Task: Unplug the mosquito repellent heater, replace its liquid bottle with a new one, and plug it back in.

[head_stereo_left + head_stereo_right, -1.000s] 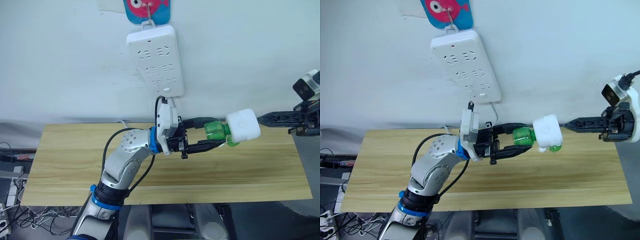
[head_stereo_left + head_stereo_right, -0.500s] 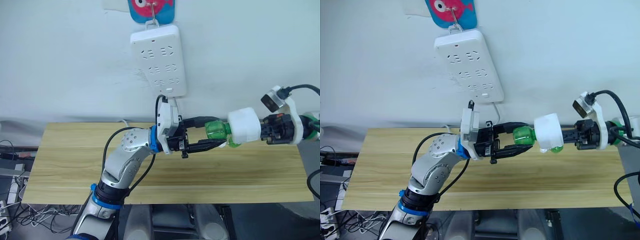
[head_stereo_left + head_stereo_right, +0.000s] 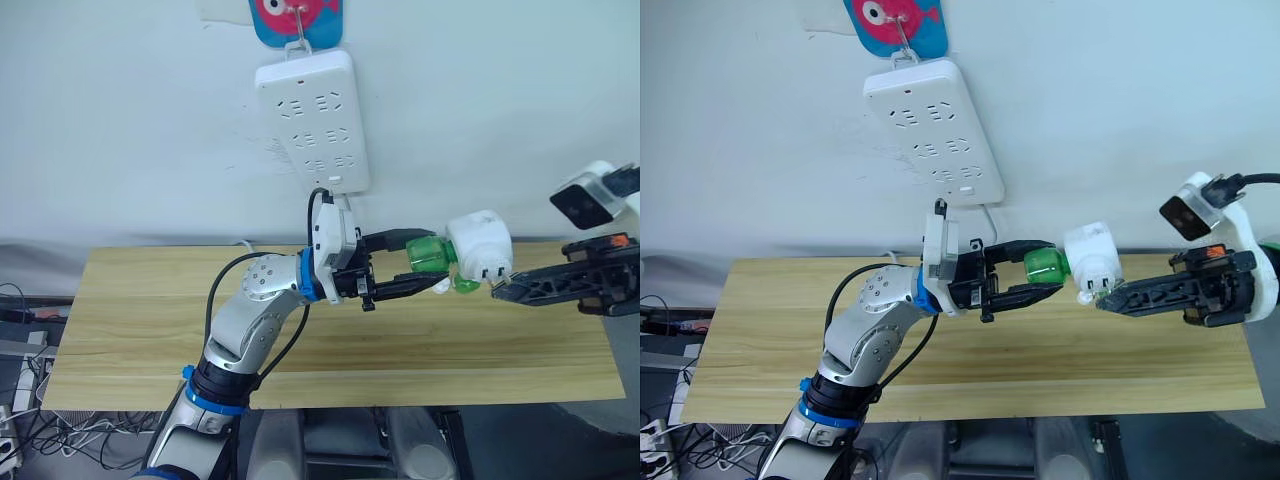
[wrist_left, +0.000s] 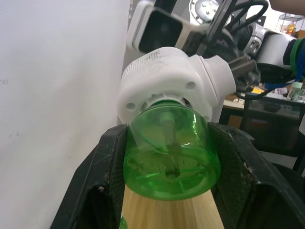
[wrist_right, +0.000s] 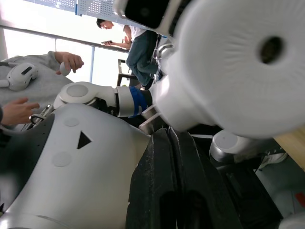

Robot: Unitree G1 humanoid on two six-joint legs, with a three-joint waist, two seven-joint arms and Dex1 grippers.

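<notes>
A long wooden table (image 3: 150, 330) runs across in front of the white wall, and a white power strip (image 3: 312, 120) hangs above it from a hook on a fish-shaped plaque (image 3: 295, 18). The left arm reaches out over the tabletop, and the left gripper (image 3: 428, 272) is clamped around a green liquid bottle (image 3: 431, 265), one black finger on each side of it, holding it in the air above the table. The mosquito repellent heater (image 3: 480, 249) sits on the far end of that bottle, tilted, with its plug prongs pointing down toward the right arm. The right gripper (image 3: 497, 291) comes in from the right with its fingers pressed together into a narrow point, its tip just beside the heater's prongs; I cannot tell whether it touches them. In the right wrist view, people (image 5: 138, 43) are in the background.
</notes>
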